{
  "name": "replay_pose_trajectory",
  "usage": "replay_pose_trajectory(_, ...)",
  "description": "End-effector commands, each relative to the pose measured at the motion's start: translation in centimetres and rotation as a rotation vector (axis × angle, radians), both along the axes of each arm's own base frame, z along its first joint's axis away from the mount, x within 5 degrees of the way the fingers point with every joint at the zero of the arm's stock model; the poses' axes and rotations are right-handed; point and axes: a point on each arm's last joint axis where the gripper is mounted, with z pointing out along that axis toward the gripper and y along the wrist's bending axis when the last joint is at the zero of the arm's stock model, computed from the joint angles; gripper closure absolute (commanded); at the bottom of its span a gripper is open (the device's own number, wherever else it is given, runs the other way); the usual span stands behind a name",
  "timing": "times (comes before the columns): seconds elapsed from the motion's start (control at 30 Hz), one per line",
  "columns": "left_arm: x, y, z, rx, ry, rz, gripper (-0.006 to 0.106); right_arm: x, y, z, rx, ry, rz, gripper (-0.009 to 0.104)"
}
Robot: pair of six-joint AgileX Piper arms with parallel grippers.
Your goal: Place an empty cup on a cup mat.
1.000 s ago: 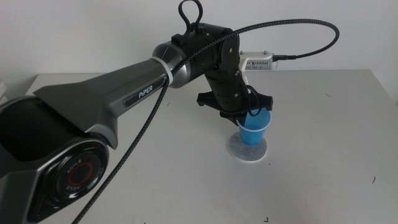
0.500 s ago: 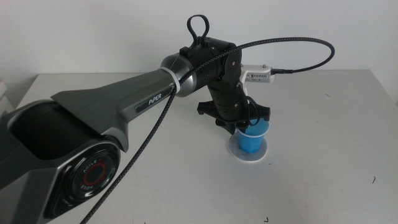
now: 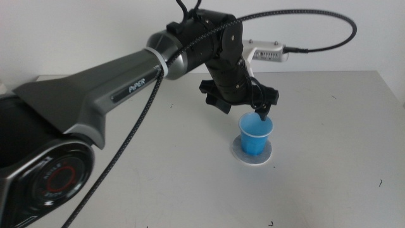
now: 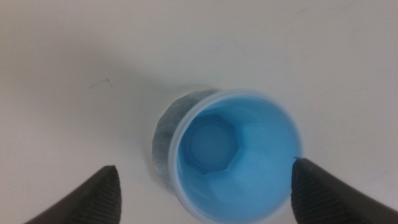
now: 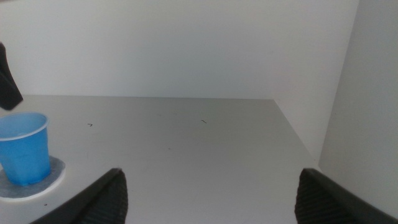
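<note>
On pale grey table (image 3: 329, 177), cup (image 3: 255, 135) tops mat (image 3: 252, 156).

The left gripper (image 3: 253, 114) is higher now, lifted clear above the cup (image 3: 256, 136), its jaws spread wide. The cup stands free and upright on the cup mat (image 3: 239, 152) instead of hanging tilted in the jaws.

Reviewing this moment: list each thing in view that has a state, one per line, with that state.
cup: upright on the cup mat, empty, released.
cup mat: flat on the table, under the cup.
left tool: open, above the cup, jaws either side of the rim.
right tool: open, holding nothing, waiting off to the side.
</note>
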Motion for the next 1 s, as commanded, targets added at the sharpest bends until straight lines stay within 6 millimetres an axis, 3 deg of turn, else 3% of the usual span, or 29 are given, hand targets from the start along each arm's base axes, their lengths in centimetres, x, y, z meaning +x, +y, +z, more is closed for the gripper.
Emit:
replay_pose_trajectory(0.0,-1.8,0.7,7.4,-0.138,-0.127,-0.013,-0.005,-0.2,0.0,1.1,-0.023,-0.108,0.002,0.001)
replay_pose_trajectory(0.27,-4.4,2.7,14.0,-0.237,-0.237,-0.012,-0.005,-0.2,0.0,1.1,-0.023,-0.108,0.002,0.001)
replay_pose_trajectory(0.63,-6.1,4.2,17.2,-0.313,-0.266,-0.065,-0.005,-0.2,0.0,1.1,-0.023,-0.108,0.002,0.001)
replay_pose_trajectory(0.8,-8.7,7.6,21.4,-0.291,-0.416,-0.113,-0.005,-0.2,0.0,1.1,-0.023,-0.108,0.002,0.001)
replay_pose_trajectory(0.97,-12.2,11.9,23.9,-0.256,-0.580,-0.042,-0.005,-0.2,0.0,1.1,-0.023,-0.108,0.002,0.001)
